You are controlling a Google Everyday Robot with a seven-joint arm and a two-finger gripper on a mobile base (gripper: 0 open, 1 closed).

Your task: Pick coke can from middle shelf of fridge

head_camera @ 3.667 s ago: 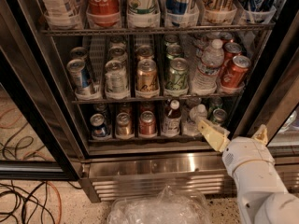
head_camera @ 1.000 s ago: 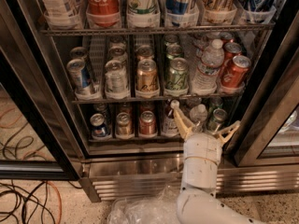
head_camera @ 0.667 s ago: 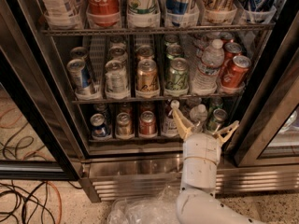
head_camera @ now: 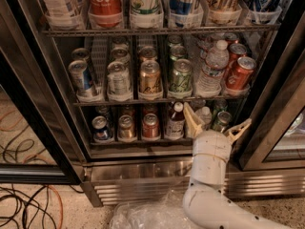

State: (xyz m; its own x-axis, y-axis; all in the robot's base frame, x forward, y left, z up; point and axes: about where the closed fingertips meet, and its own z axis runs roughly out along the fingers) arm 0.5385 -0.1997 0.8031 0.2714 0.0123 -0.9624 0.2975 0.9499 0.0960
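**A:** Where is the gripper (head_camera: 215, 126) just now?

**B:** Low on the right, in front of the fridge's (head_camera: 143, 168) bottom shelf, wrist pointing up and inward. Its two fingers (head_camera: 192, 120) are spread wide apart and hold nothing. The left one stands just beside a small dark bottle (head_camera: 175, 120), and the right one reaches out toward the black door frame (head_camera: 274, 104).

**A:** And the coke can (head_camera: 239, 73)?

**B:** It is at the right end of the middle shelf (head_camera: 95, 102), frontmost in its lane and just to the right of the clear water bottle (head_camera: 213, 68). More red cans sit farther back in the same lane.

**A:** How does it lie relative to the fingers?

**B:** A shelf higher and a little to the right. The can stands upright on the shelf; it only looks tilted because of the camera's perspective.

**A:** So what does the reach call for?

**B:** My judgement is that the gripper should rise past the shelf's wire front edge and drift slightly right, so the open fingers straddle the can's sides. The water bottle on the left and the frame on the right leave little room, so a bump against either is the risk.
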